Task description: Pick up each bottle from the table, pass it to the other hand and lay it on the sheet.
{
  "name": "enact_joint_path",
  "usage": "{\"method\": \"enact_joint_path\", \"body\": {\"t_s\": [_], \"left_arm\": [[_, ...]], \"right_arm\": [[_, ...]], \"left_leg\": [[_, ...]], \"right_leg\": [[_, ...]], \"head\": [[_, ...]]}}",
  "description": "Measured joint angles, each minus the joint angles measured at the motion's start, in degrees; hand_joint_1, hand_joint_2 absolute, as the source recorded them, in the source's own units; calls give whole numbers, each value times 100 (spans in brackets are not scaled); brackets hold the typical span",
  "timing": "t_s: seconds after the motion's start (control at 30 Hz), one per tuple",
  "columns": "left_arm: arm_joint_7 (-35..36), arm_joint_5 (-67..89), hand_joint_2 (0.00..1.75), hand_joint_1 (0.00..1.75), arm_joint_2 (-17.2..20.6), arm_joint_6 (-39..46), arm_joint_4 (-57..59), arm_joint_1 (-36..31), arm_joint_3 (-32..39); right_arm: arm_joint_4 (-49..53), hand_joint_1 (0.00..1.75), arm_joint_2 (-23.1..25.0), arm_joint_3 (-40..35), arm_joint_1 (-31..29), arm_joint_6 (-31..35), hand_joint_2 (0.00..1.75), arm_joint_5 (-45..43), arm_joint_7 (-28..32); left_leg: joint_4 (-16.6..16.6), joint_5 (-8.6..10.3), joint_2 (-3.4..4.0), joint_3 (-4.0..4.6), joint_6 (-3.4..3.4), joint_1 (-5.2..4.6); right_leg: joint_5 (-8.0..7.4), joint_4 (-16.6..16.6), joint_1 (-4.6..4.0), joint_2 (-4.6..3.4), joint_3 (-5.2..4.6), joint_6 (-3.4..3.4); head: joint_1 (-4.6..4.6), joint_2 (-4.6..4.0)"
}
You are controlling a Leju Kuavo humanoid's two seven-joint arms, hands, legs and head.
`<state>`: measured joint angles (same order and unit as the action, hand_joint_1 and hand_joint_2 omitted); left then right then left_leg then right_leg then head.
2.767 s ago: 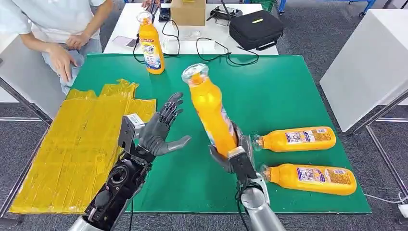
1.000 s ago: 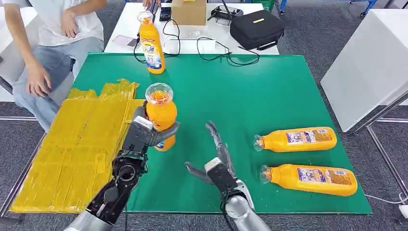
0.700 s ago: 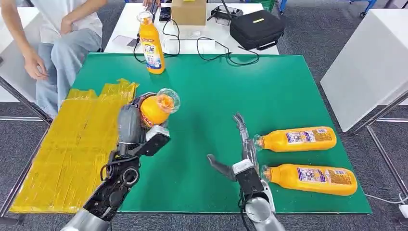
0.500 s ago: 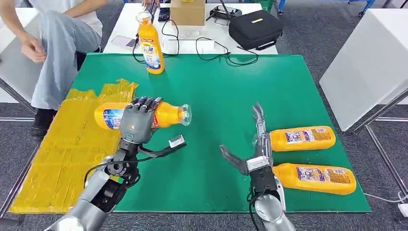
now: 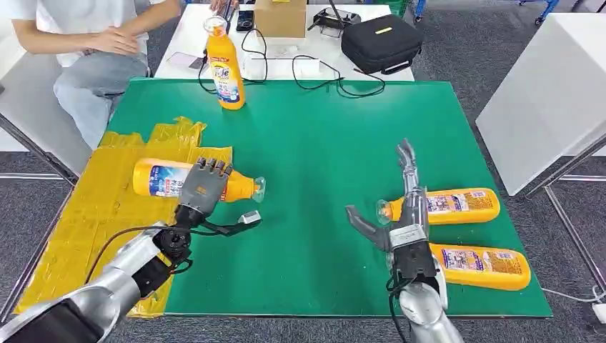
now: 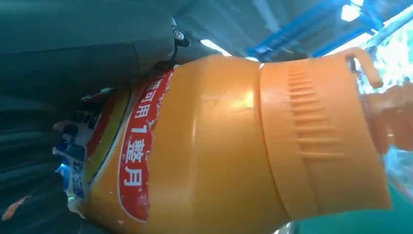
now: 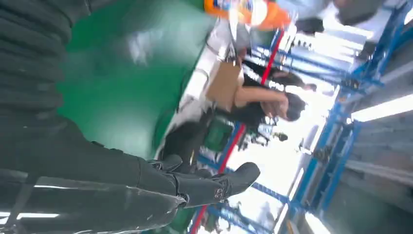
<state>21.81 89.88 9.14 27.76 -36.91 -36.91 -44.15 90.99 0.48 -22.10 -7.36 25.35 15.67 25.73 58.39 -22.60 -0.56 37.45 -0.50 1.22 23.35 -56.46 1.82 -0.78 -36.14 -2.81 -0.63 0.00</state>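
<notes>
Head view: my left robot hand (image 5: 202,187) is gripping the bottle (image 5: 193,180) sideways over the sheet (image 5: 107,214); I should be lowering it flat before letting go, while my right robot hand (image 5: 400,214) is spread, holding nothing.

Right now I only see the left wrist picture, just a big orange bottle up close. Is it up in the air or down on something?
Observer: The orange bottle is on its side low over the yellow sheet, with the left hand gripping it from above. I cannot tell if it touches.
Operator: Which way does its cap point?
Observer: Toward the green table, just past the sheet's edge.
Operator: What is the other hand doing?
Observer: The right hand holds nothing, its fingers apart, beside the cap ends of two lying bottles.
</notes>
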Motion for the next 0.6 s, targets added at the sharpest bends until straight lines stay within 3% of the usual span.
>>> {"method": "enact_joint_path", "body": {"t_s": [0.17, 0.47, 0.5, 0.6], "left_arm": [[-640, 0, 175, 175, 107, -477, 865, -442, 105], [-596, -2, 175, 175, 310, -577, 1442, -801, 771], [-583, -2, 175, 0, 312, -572, 1462, -807, 796], [-328, -2, 175, 0, 321, -431, 1518, -809, 942]], "right_arm": [[175, 0, -100, 148, 67, -15, 175, 61, -28], [212, 0, -168, 146, 79, 9, 175, 229, -79], [216, 0, -170, 146, 79, 9, 175, 236, -79], [234, 0, -173, 146, 131, 0, 175, 371, -150]], "left_leg": [[0, 3, 0, 0, 2, 4], [0, 3, -2, 2, 2, 4], [0, 3, -2, 2, 2, 4], [0, 2, -1, 4, 2, 3]], "right_leg": [[-1, -2, -4, 0, 1, 0], [0, -3, -3, 1, 0, 1], [0, -3, -3, 1, 0, 1], [0, -2, -3, 1, 1, 1]], "head": [[0, 0], [0, 0], [2, 0], [2, 0]]}}
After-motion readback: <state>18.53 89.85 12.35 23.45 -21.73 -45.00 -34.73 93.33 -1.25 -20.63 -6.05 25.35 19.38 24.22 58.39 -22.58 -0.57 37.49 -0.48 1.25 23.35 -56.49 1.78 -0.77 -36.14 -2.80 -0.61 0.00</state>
